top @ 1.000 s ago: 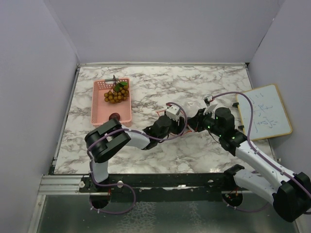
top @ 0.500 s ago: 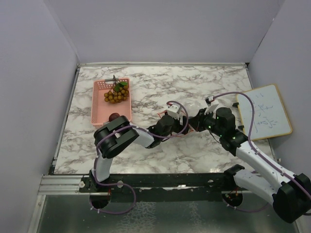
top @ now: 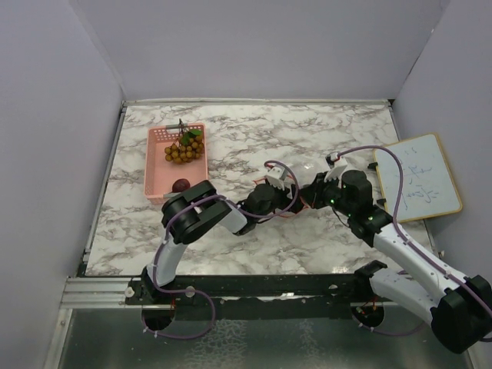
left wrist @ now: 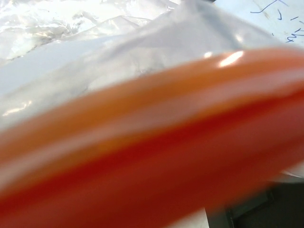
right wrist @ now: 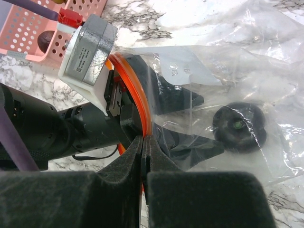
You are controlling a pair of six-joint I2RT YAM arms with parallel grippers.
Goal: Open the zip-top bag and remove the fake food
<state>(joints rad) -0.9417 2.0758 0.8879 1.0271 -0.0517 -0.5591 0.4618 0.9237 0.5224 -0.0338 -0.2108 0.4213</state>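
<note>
Orange zip strip (right wrist: 135,90) of the mid-frame zip-top bag (right wrist: 228,71) is pinched tight by the right gripper (right wrist: 143,156) so the left gripper (right wrist: 213,122), seemingly spread wide inside, can stretch it; the fake food (top: 184,150) sits inside the bag.

No text can be read outright. The white rectangular whiteboard with a wooden frame (top: 419,178), at the right of the top view, carries several lines of blue handwriting, too small to make out. A few blue strokes also show in the upper right corner of the left wrist view, likewise illegible. The clear crinkly plastic bag (right wrist: 228,57) bears faint grey print near its mouth, unreadable. The grey box-shaped plastic housing (right wrist: 88,42) has small lettering on its side, too blurred to read.
</note>
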